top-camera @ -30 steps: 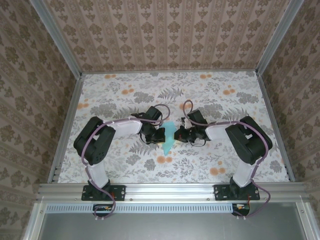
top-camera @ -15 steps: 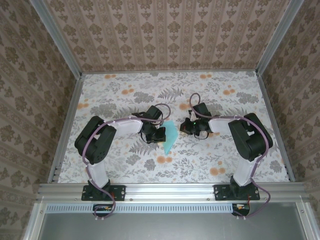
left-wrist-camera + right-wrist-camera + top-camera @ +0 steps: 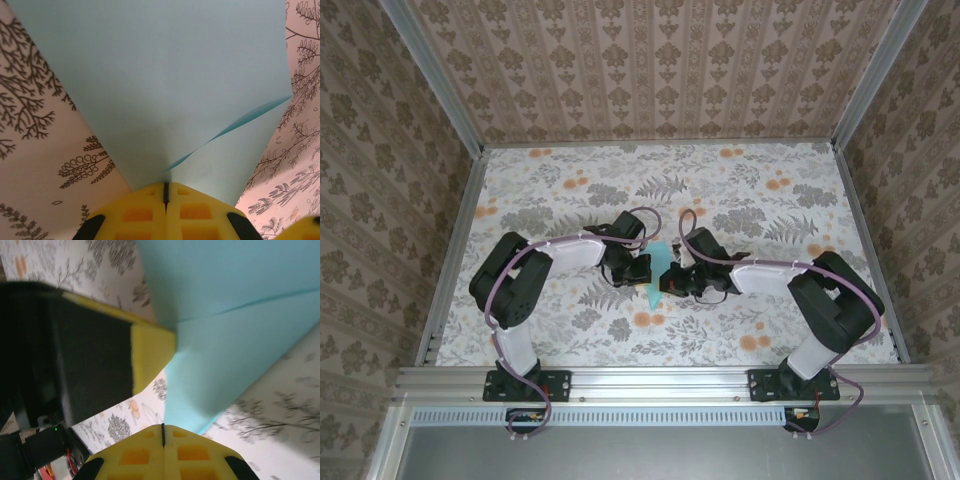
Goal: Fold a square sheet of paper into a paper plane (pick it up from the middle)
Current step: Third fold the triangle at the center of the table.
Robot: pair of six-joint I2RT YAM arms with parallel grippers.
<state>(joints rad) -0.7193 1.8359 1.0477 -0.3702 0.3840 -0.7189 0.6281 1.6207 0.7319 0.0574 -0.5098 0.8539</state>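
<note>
Left claw (image 3: 165, 186) clamped on folded turquoise paper sheet (image 3: 165, 75). Right claw (image 3: 162, 428) together, tip at sheet edge. Risk: its push buckles sheet, skews crease (image 3: 235, 125), or frees it.

Top view: turquoise paper (image 3: 656, 270) mostly covered by left gripper (image 3: 638, 268) and right gripper (image 3: 672, 281), a wedge showing between them, point toward the bottom. Left wrist view: paper runs off top edge, yellow fingers (image 3: 140, 212) cut by bottom edge. Right wrist view: paper cut off top and right; left gripper's pad (image 3: 150, 352) blurred, its black body running off the left; right gripper's contact with paper unclear.
</note>
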